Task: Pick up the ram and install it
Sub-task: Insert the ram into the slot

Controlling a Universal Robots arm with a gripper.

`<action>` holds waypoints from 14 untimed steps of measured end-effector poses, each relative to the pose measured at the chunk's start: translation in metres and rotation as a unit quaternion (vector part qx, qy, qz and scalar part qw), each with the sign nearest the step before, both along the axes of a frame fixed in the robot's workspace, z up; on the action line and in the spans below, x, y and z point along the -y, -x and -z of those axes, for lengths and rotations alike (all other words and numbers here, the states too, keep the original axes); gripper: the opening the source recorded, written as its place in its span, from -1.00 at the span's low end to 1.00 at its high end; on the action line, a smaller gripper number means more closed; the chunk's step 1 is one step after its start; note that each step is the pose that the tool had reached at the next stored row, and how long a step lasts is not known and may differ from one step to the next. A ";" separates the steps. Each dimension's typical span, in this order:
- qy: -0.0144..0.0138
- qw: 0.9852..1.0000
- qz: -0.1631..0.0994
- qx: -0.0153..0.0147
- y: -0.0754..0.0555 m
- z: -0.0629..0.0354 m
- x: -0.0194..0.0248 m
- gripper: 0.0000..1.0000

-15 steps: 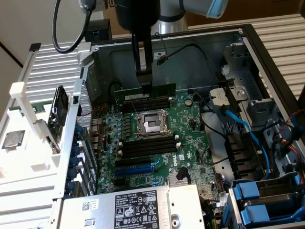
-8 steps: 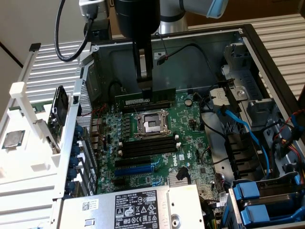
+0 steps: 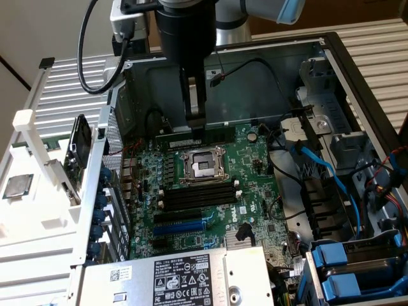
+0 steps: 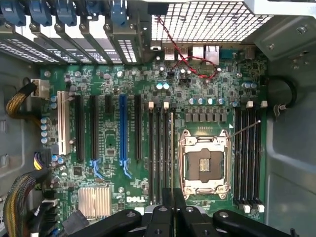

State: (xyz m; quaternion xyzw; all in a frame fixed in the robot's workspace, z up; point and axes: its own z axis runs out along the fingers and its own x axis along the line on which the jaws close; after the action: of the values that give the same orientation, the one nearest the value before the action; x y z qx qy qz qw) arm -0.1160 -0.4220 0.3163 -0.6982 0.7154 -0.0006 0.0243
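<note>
In the exterior view my gripper (image 3: 194, 126) hangs straight down into the open computer case, over the green motherboard (image 3: 252, 191). It is shut on the ram (image 3: 213, 136), a long green stick held level by its top edge, above the CPU socket's (image 3: 203, 166) far side. From the wrist view the ram (image 4: 173, 148) shows edge-on as a thin line running out from my gripper (image 4: 173, 210). That line lies over the black memory slots (image 4: 162, 148) beside the CPU socket (image 4: 205, 165). More black memory slots (image 4: 248, 158) lie on the socket's other side.
A grey power supply (image 3: 185, 277) with a label sits at the case's near edge. Blue drive caddies (image 3: 344, 268) and blue cables (image 3: 319, 159) crowd the exterior view's right. The blue expansion slot (image 3: 185, 226) lies between the near memory slots and the supply. A loose chip (image 3: 16, 186) rests outside the case.
</note>
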 end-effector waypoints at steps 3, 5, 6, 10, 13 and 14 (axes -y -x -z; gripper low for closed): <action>0.000 1.000 0.000 -0.001 0.000 0.0046 0.0002 -0.76; 0.000 1.000 0.000 -0.002 0.000 0.0072 0.0010 -0.76; 0.000 1.000 0.000 -0.003 0.000 0.0094 0.0031 -0.76; 0.000 1.000 0.000 -0.006 -0.001 0.0136 0.0077 -0.76; -0.001 1.000 0.000 -0.006 -0.002 0.0188 0.0084 -0.76; -0.001 1.000 0.000 -0.006 -0.002 0.0206 0.0085 -0.76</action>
State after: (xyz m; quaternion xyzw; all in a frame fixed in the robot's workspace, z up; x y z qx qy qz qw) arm -0.1139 -0.4305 0.2956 -0.6981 0.7157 0.0040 0.0203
